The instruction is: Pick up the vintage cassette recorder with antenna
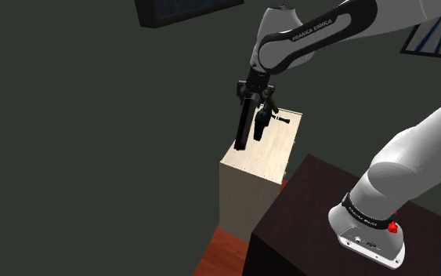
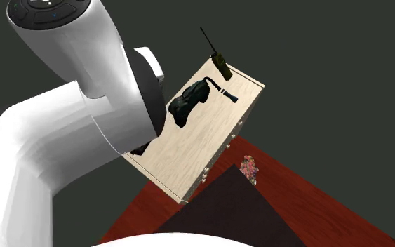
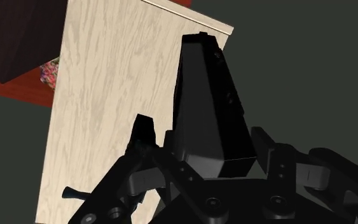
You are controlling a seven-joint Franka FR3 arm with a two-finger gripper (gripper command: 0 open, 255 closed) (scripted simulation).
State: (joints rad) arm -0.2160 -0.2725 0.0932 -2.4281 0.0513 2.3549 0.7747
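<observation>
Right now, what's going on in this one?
The white Franka arm has its claw shut on a long black box, apparently the recorder, which hangs end-down over a light wood cabinet. Whether it has cleared the top is hard to tell. A dark bag-like item, a black torch-like stick and a small handset with an antenna sit elsewhere on the cabinet top.

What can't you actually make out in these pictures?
Second exterior view: the white arm covers part of the cabinet top.
Shoulder view: the small dark things on it are too dim to name.
Wrist view: the black box is so dark its details are lost.
</observation>
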